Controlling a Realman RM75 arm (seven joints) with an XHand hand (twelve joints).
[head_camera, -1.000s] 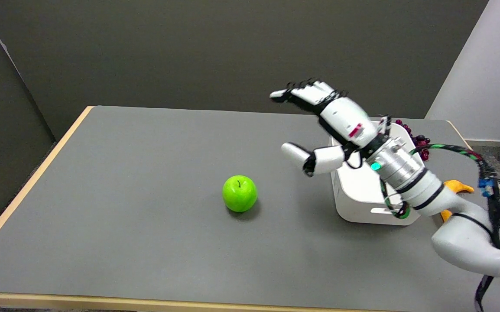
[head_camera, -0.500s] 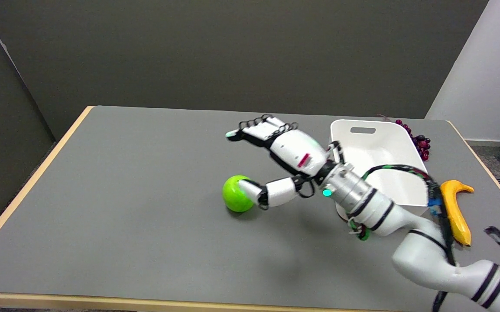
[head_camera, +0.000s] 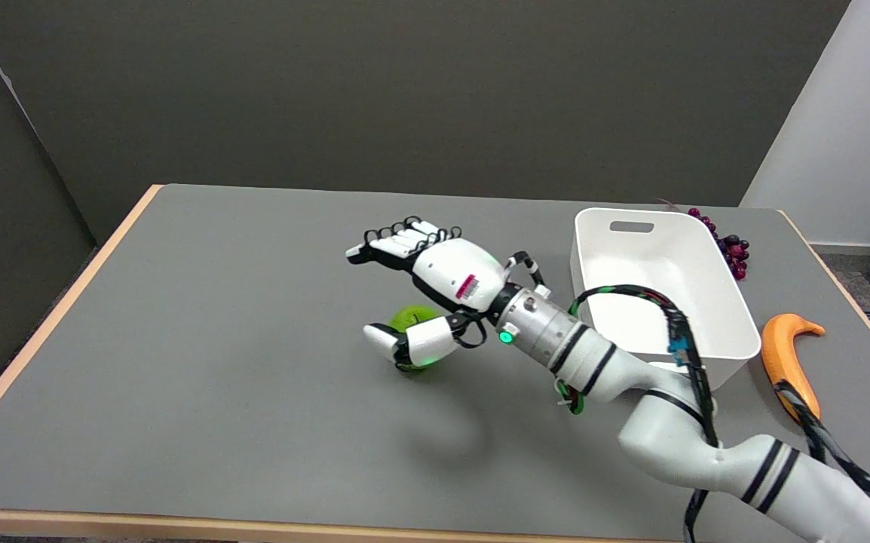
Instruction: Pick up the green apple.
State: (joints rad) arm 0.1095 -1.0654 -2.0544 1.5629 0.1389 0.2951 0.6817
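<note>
The green apple (head_camera: 409,317) rests on the grey table (head_camera: 216,339) near its middle, mostly hidden behind my right hand (head_camera: 424,286). The hand hovers right over the apple with its fingers (head_camera: 397,243) stretched out to the left above it and the thumb (head_camera: 408,344) lying across the apple's near side. The fingers stay spread and do not wrap the fruit. Whether the thumb touches the apple is hard to tell.
A white bin (head_camera: 661,286) stands to the right of the arm. Dark red grapes (head_camera: 725,245) lie behind the bin's far right corner. An orange banana (head_camera: 785,354) lies at the right edge. The table's wooden rim (head_camera: 50,324) runs along the left.
My right arm has swept left from above the bin and come down over the apple; the thumb now covers the apple's near side, and the bin is uncovered.
</note>
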